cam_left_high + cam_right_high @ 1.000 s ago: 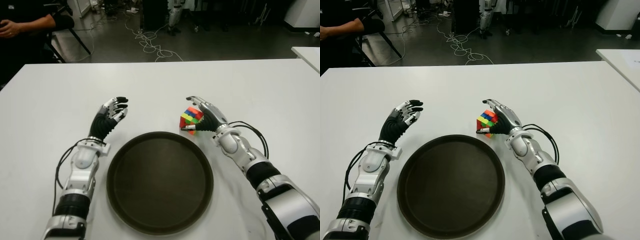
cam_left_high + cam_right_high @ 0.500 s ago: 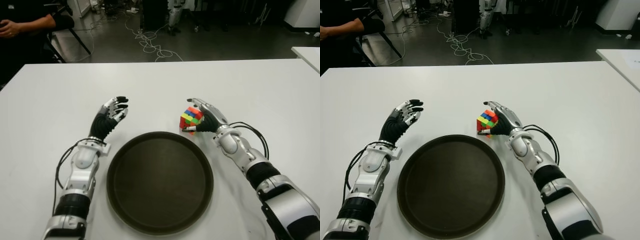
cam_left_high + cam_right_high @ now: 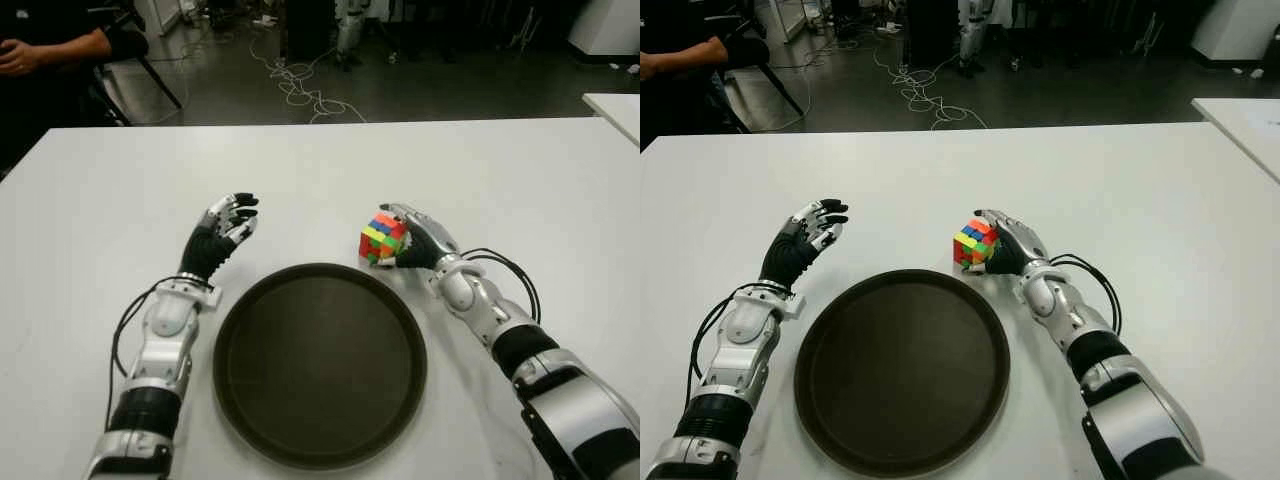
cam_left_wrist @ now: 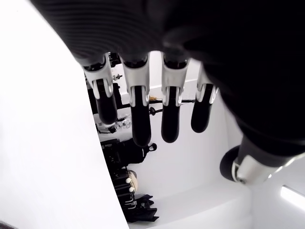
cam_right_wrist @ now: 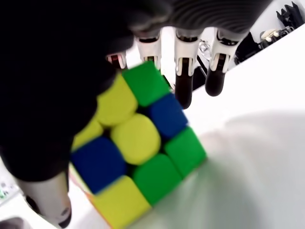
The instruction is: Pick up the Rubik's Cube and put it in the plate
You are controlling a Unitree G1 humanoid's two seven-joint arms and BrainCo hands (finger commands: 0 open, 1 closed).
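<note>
Closing the right hand around the Rubik's Cube [image 3: 381,237], just beyond the plate [image 3: 320,362] rim. Holding the left hand [image 3: 222,232] raised over the desk [image 3: 100,220], fingers relaxed, empty.

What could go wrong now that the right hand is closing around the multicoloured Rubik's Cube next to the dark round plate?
1. The right hand is closing around the multicoloured Rubik's Cube tilted on an edge, with some fingers reaching past it, so it might slip or rotate during the lift.
2. The cube sits just beyond the raised rim of the dark round plate; a low carry could clip it.
3. The open left hand, left of the plate, seems too far away to help.
</note>
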